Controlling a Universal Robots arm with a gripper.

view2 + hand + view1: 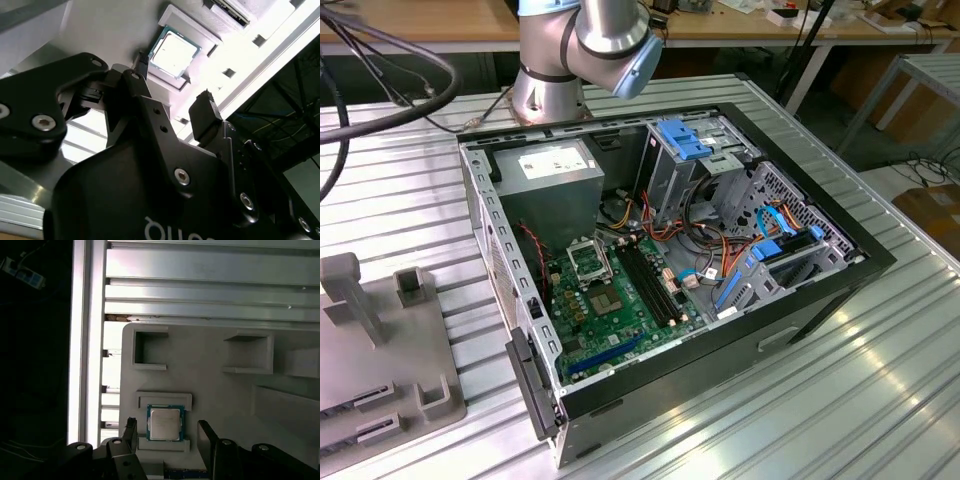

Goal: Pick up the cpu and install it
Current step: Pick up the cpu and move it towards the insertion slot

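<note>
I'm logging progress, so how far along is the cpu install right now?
Nothing looks finished. The cpu lies in its recess on the grey tray. In hand: the open claw hovers over it, jaws apart, not gripping. Left: the pickup and seating it in the socket.

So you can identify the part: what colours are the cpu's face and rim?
The cpu: silver-grey face, green rim; first wrist view shows it best.
</note>
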